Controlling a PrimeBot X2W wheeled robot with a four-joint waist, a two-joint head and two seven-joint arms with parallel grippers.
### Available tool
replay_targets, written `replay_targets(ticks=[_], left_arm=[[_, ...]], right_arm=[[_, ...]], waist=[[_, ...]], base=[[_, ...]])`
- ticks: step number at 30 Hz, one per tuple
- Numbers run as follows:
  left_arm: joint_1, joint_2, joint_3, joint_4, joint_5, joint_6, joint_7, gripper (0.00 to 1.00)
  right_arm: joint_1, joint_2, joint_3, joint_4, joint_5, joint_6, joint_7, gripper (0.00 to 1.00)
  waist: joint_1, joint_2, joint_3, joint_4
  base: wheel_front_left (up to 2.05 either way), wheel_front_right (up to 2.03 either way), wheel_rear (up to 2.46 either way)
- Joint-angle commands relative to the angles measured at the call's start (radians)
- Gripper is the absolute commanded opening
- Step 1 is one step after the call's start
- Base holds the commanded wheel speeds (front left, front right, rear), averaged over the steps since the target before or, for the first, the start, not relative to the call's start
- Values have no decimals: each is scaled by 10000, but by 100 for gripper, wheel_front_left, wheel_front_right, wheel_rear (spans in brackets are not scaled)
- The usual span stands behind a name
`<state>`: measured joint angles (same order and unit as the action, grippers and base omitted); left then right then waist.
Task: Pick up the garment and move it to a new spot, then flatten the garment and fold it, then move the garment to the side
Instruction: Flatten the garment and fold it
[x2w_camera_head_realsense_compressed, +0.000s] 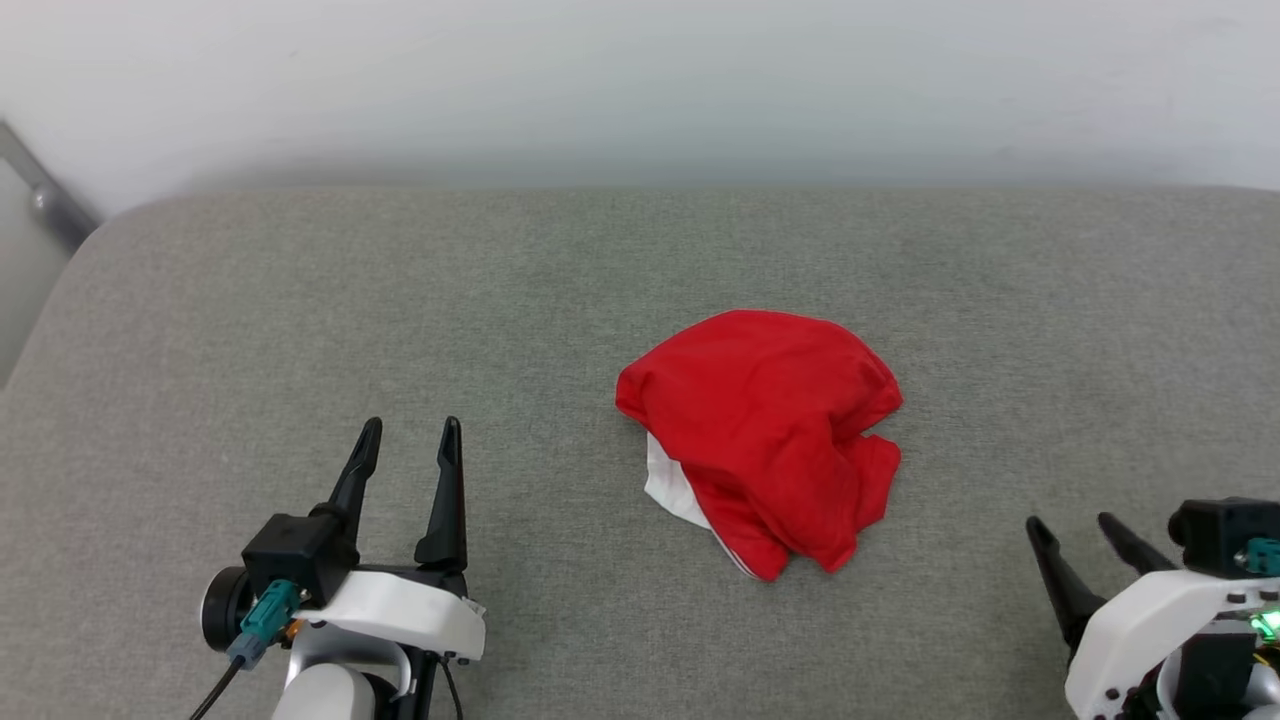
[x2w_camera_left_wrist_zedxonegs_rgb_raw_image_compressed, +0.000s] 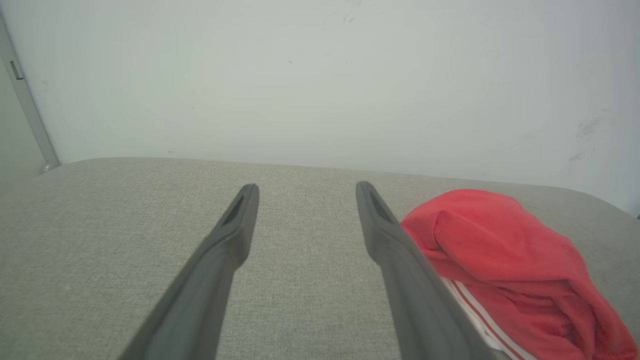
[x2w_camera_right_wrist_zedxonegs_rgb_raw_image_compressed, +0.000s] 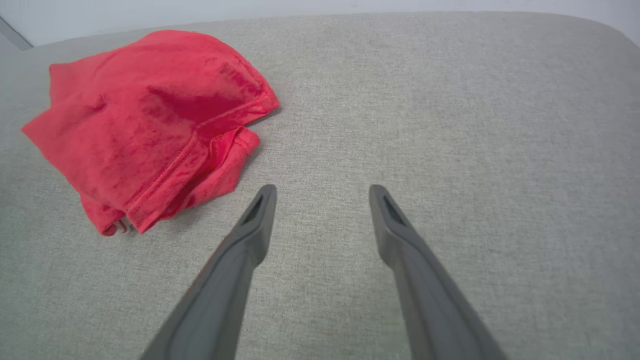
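Note:
The garment (x2w_camera_head_realsense_compressed: 765, 430) lies crumpled in a red heap on the grey cushion, a bit of white sleeve with red stripes poking out at its lower left. My left gripper (x2w_camera_head_realsense_compressed: 412, 432) stands open to the heap's left, well apart from it. In the left wrist view the garment (x2w_camera_left_wrist_zedxonegs_rgb_raw_image_compressed: 505, 260) sits just right of the open left gripper (x2w_camera_left_wrist_zedxonegs_rgb_raw_image_compressed: 306, 189). My right gripper (x2w_camera_head_realsense_compressed: 1072, 524) is open at the lower right, short of the cloth. In the right wrist view the right gripper (x2w_camera_right_wrist_zedxonegs_rgb_raw_image_compressed: 321, 190) is empty, with the garment (x2w_camera_right_wrist_zedxonegs_rgb_raw_image_compressed: 145, 120) up and to the left.
The grey fabric cushion (x2w_camera_head_realsense_compressed: 300, 300) spreads wide around the heap. A pale wall (x2w_camera_head_realsense_compressed: 640, 90) runs along its far edge. A grey metal bar (x2w_camera_head_realsense_compressed: 45, 195) slants at the far left corner.

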<state>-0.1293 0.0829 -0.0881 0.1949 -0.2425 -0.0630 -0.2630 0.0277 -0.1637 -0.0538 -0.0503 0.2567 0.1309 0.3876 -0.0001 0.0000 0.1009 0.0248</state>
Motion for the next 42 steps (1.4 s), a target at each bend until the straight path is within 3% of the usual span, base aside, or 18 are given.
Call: replay_targets(ticks=[1, 11, 22, 32, 33, 34, 42], left_arm=[[-98, 8, -18, -12, -43, -6, -25, 100], [-670, -138, -220, -262, -136, -48, -25, 100], [-1462, -294, -539, -207, -257, -221, -25, 100], [-1765, -330, -706, -179, -502, -185, -25, 100], [-1757, -330, -719, -159, -515, -153, -26, 100], [-1744, -329, -716, -145, -518, -151, -26, 100], [-1381, -326, -440, 6, -297, -113, -25, 100]], right_arm=[[-160, -42, -39, 61, 7, -3, -28, 100], [-1785, -461, -609, 703, 404, -3, 249, 100], [-4655, -1394, 1596, 2048, 1184, -3, 3777, 100], [-5153, -1442, 3078, 4395, 1794, -3, 4757, 100], [-5097, -1416, 3298, 4722, 1975, -1, 4833, 33], [-5119, -1425, 3373, 4808, 2056, -1, 4767, 0], [-6141, -1880, 3740, 3692, 2289, -1, 3709, 0]], waist=[[1, 0, 46, 75], [1, 0, 952, 857], [1, 0, 1965, 1647], [1, 0, 2407, 1969], [1, 0, 2398, 1970], [1, 0, 2379, 1960], [1, 0, 1797, 1536]], base=[[0, 0, 0], [0, 0, 0], [0, 0, 0], [0, 0, 0], [0, 0, 0], [0, 0, 0], [0, 0, 0]])
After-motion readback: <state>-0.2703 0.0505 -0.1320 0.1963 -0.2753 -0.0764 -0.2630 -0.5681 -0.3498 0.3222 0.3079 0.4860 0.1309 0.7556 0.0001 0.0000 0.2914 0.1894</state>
